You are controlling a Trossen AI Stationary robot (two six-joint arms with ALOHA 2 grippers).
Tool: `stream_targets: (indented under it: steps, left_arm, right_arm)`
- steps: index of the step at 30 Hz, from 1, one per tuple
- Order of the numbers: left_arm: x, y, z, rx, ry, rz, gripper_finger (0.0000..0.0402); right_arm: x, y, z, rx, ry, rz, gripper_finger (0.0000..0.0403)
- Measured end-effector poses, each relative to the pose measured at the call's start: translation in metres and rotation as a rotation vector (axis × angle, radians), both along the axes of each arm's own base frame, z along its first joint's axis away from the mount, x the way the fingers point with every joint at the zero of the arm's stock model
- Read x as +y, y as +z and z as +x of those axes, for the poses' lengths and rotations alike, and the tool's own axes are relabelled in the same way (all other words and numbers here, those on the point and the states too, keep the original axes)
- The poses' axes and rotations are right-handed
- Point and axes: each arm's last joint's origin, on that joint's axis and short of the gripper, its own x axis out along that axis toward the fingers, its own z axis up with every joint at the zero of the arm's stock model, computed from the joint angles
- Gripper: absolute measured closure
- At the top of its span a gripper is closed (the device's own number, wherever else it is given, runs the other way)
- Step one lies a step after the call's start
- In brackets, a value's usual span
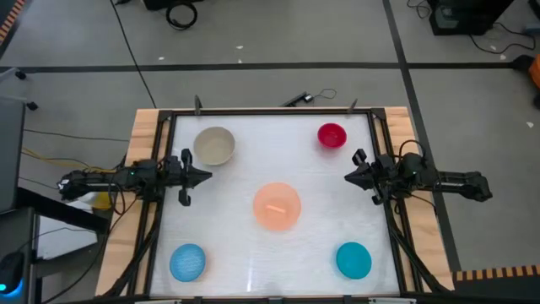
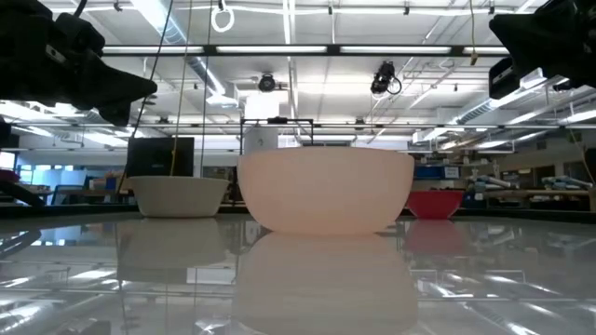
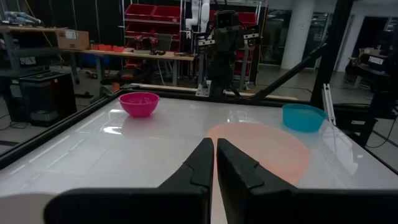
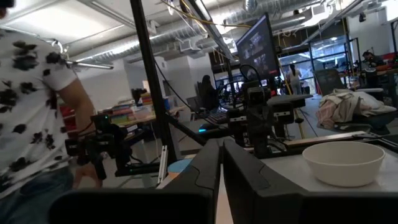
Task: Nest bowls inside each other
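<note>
Five bowls rest on their bases, apart, on the white table. The cream bowl (image 1: 213, 145) sits far left, the small red bowl (image 1: 332, 135) far right, the peach-orange bowl (image 1: 277, 206) in the middle, the light blue bowl (image 1: 187, 262) near left, the teal bowl (image 1: 353, 260) near right. My left gripper (image 1: 207, 176) hovers shut at the left edge, just near-side of the cream bowl. My right gripper (image 1: 348, 177) hovers shut at the right edge, pointing inward. Neither touches a bowl. The left wrist view shows the shut fingers (image 3: 214, 163) before the peach bowl (image 3: 264, 147).
A black frame (image 1: 270, 111) runs around the table, with wooden strips (image 1: 139, 135) outside it. Bare white surface lies between the bowls. A person in a patterned shirt (image 4: 31, 93) stands beyond the table's near side in the right wrist view.
</note>
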Motion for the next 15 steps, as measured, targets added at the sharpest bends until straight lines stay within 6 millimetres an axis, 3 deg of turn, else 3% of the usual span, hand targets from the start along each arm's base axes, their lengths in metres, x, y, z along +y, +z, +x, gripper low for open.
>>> stream_targets:
  steps: [15]
  left_arm:
    - [0.0002, 0.0027, -0.0001, -0.026, 0.009, 0.02, 0.0379]
  right_arm:
    - [0.0, 0.0, 0.0, 0.0, 0.0, 0.0, 0.0373]
